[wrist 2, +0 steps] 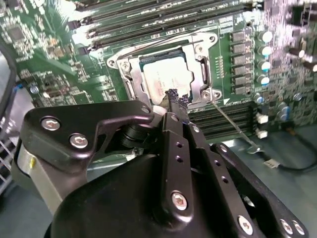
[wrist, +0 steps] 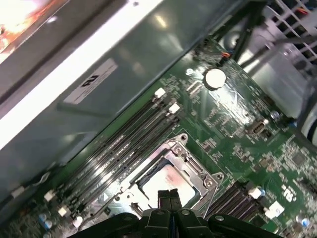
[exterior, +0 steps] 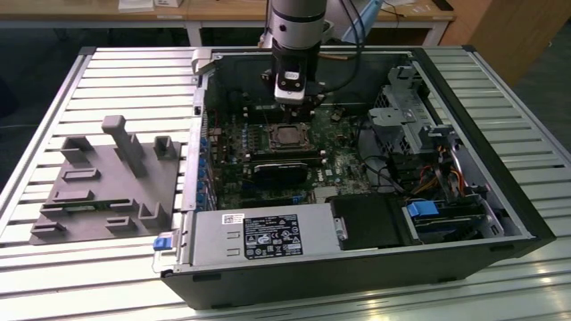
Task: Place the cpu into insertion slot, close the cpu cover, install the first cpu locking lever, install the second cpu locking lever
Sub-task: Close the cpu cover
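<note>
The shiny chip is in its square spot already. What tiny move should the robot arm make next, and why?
Probably slide the shut gripper sideways onto the thin metal lever and press it. The cpu lies under the lowered cpu cover, and that lever seems to stick out loose beside it.

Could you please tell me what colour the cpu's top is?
The cpu is dull silver-grey, clearest in the second wrist view.
</note>
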Robot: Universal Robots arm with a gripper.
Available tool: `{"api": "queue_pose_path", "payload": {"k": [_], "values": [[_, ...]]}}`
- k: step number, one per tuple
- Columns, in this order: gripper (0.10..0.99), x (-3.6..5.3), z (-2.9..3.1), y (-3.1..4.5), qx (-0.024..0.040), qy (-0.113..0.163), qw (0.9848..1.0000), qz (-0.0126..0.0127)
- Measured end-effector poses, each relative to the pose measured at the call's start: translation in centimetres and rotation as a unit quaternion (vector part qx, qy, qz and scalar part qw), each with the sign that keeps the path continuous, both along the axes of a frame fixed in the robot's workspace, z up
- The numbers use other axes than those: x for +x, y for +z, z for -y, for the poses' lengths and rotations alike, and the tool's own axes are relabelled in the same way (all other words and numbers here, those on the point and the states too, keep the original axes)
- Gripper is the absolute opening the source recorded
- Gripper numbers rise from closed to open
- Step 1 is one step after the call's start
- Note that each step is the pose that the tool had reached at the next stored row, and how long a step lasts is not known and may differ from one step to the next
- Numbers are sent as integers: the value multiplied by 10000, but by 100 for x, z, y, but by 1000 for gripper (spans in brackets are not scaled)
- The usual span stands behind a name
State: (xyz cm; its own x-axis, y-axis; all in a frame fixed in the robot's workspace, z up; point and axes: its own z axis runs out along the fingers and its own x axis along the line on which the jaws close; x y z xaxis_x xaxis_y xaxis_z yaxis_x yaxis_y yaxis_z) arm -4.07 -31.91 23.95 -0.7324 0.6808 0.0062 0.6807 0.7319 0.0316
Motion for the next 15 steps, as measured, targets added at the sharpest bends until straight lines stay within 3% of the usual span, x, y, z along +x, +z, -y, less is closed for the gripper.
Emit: {"api": "queue_pose_path", "payload": {"k": [4, 8, 12, 15], "values": [[102, 0, 0, -1, 0, 376, 9993, 0], [102, 0, 0, -1, -1, 735, 9973, 0], [102, 0, 0, -3, 0, 1099, 9939, 0], [102, 0, 0, -4, 0, 1374, 9905, 0]]}}
